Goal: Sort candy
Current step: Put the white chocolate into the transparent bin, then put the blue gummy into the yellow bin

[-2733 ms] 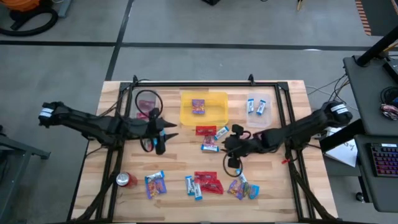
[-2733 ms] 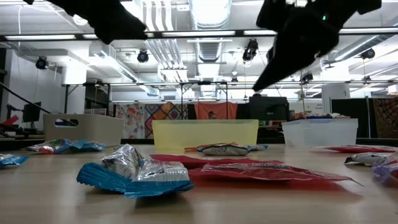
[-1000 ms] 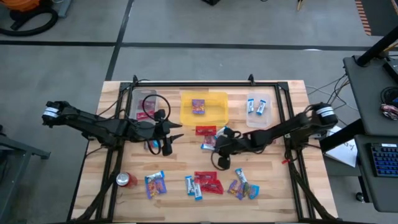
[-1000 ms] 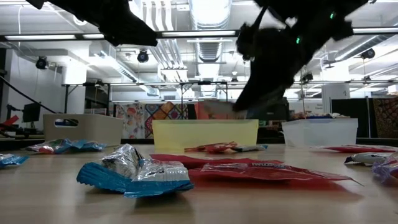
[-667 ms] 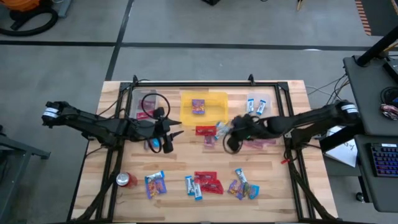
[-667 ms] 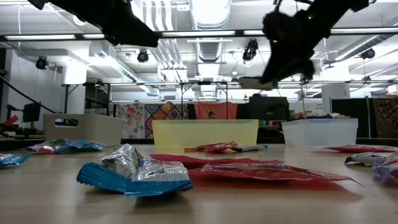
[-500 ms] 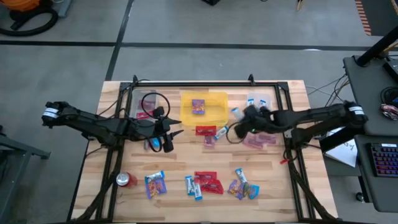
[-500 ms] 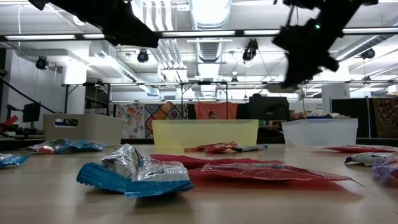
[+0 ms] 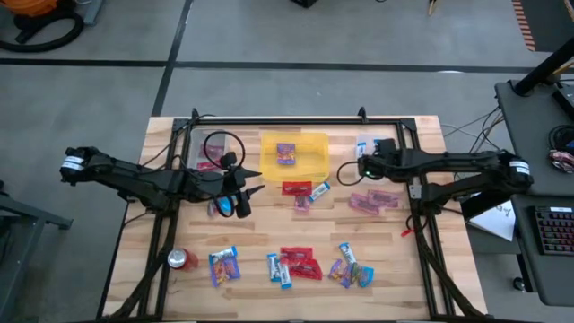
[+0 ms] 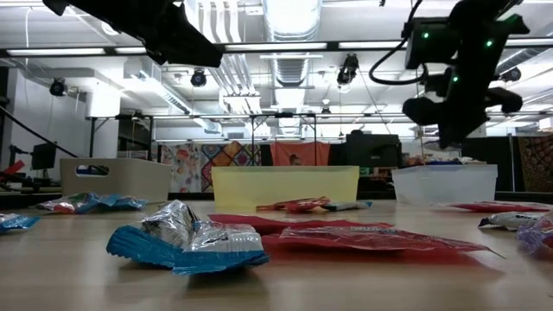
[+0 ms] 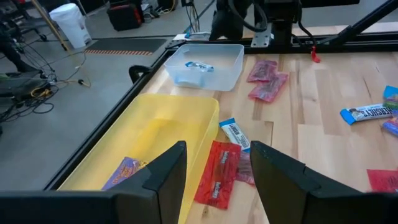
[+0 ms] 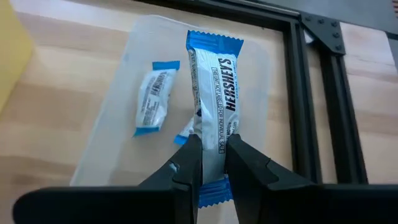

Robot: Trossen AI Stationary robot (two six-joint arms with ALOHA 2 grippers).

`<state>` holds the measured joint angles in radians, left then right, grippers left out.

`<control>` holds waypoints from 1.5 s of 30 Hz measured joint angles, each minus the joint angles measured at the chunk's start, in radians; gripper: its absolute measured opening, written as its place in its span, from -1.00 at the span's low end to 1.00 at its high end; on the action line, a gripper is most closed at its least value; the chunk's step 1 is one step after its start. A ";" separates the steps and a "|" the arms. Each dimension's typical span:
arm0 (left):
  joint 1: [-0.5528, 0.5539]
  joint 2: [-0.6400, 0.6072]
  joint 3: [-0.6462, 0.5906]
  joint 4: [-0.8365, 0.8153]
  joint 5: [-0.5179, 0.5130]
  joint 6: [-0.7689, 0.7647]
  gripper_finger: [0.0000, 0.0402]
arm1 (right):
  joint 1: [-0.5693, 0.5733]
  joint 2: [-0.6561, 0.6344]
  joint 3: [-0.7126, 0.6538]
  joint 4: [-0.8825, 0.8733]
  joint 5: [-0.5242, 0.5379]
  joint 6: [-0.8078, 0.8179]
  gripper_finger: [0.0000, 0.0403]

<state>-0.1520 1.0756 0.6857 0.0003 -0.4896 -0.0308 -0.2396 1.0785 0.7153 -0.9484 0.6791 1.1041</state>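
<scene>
My right gripper (image 12: 213,163) hangs over the clear tray (image 9: 387,144) at the table's far right, shut on a blue-and-white bar (image 12: 214,93). Two more such bars (image 12: 152,96) lie in that tray. My left gripper (image 11: 214,180) hovers open and empty left of the yellow tray (image 9: 269,169), and left of a red packet (image 11: 217,174) and a blue-and-white bar (image 11: 235,134) on the table. The yellow tray holds a purple packet (image 9: 285,153). Several candies (image 9: 300,263) lie in a row near the table's front edge. My right gripper pinches the blue-and-white bar by its two long edges, close to one end (image 12: 212,149), between its two fingers. The fingers slant down from above and the bar runs on past their tips, in line with them. The bar hangs clear above the clear tray.
A red soda can (image 9: 182,259) stands at the near left. Pink-red packets (image 9: 372,199) lie right of centre. A tray with red packets (image 9: 208,152) sits at the far left, under a cable loop. A black frame (image 9: 296,120) borders the table.
My right gripper has carried the blue-and-white bar from the table's middle up and toward the far right, rolling its wrist, and now holds it over the clear tray. The bar has left the table and stays in the fingers.
</scene>
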 joint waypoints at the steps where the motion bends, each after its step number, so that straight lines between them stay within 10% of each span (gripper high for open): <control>1: 0.000 0.000 0.000 0.000 0.000 -0.002 -0.20 | -0.006 0.005 -0.005 0.028 0.002 -0.017 -0.71; 24: 0.000 0.000 0.000 -0.008 0.001 -0.046 -0.20 | -0.099 0.074 -0.007 0.190 -0.069 -0.162 -0.21; 45: 0.000 0.000 0.037 -0.464 0.213 -0.532 -0.23 | 0.124 0.008 0.054 0.386 -0.216 -0.346 -0.27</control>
<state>-0.1524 1.0760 0.7224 -0.4635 -0.2768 -0.5632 -0.1158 1.0870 0.7689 -0.5628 0.4629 0.7578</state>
